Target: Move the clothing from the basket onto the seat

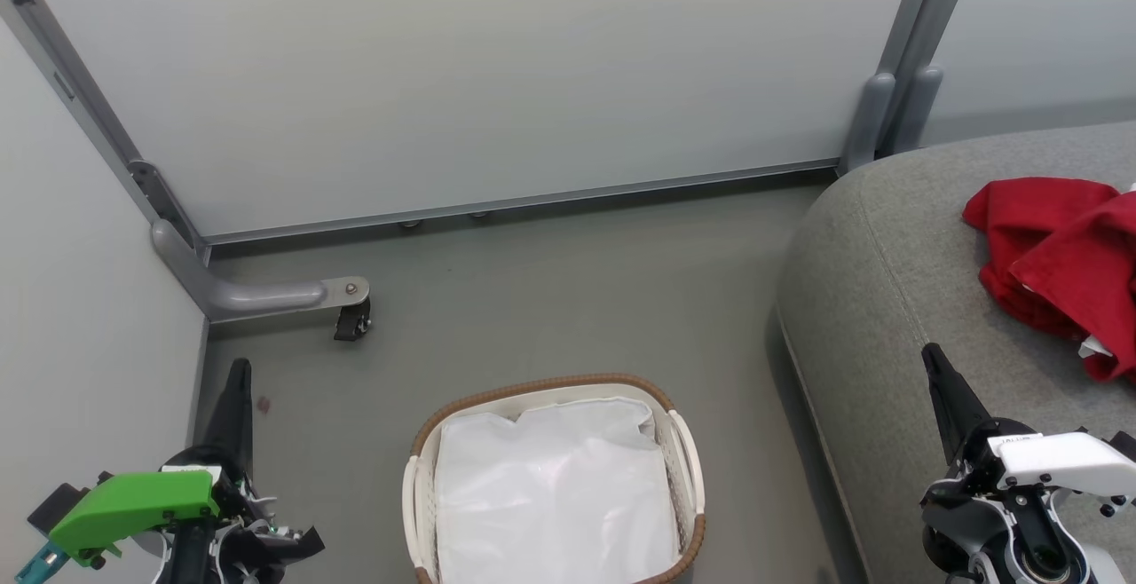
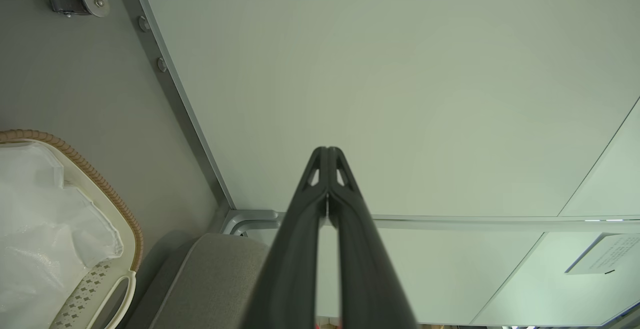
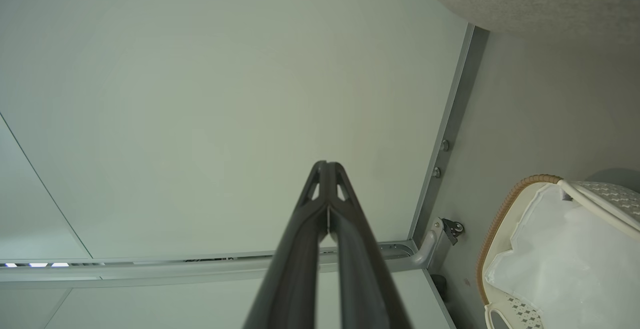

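- Evidently the clothing lies crumpled on the seat, well apart from the basket, where the white liner shows bare
- Left hand and right hand are both clenched on nothing, fingers pressed together
- Garments look light, limp and hardly fragile; lifted, they would likely sag and trail, so a raised fold atop the heap seems the best pinch point

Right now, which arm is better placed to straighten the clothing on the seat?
Right. The right gripper is by the seat, near the clothing; the left gripper sits beyond the basket.
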{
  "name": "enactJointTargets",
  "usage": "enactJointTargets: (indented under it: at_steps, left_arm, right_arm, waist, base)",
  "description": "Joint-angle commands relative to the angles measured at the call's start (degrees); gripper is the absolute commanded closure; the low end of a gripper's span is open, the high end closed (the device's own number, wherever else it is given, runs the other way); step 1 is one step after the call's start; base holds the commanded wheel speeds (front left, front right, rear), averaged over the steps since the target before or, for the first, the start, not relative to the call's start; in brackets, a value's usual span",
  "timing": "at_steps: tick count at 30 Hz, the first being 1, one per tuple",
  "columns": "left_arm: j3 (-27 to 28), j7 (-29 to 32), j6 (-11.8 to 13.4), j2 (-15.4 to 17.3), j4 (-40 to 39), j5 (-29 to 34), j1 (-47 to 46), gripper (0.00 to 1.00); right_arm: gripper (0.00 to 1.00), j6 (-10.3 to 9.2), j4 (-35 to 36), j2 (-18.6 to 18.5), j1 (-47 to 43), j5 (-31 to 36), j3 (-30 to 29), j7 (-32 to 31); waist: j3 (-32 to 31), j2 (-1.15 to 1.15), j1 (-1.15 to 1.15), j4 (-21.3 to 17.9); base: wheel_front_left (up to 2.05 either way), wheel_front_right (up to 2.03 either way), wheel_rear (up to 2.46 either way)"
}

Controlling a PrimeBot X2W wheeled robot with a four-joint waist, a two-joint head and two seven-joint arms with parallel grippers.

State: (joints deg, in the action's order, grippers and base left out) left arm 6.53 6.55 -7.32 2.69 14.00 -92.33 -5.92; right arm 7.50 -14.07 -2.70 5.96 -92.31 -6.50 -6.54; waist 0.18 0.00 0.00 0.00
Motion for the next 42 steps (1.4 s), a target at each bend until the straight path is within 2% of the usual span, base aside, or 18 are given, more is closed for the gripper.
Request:
enactJointTargets:
  at_steps: [1,42]
  left_arm:
    - [0.14,0.19,-0.35,0.35,-0.02,-0.16,-0.65,1.00]
    - [0.12,0.18,-0.35,0.35,-0.05,-0.17,-0.64,1.00]
  right_arm:
    - [1.00,-0.02,0.19,-0.34,0.46,-0.19,-0.15,-0.20]
    - [1.00,-0.02,0.18,-0.34,0.45,-0.20,-0.13,-0.19]
  waist:
    - [0.00,0.00,0.00,0.00]
    - [0.00,0.00,0.00,0.00]
  base:
    - [0.00,0.00,0.00]
    - [0.00,0.00,0.00]
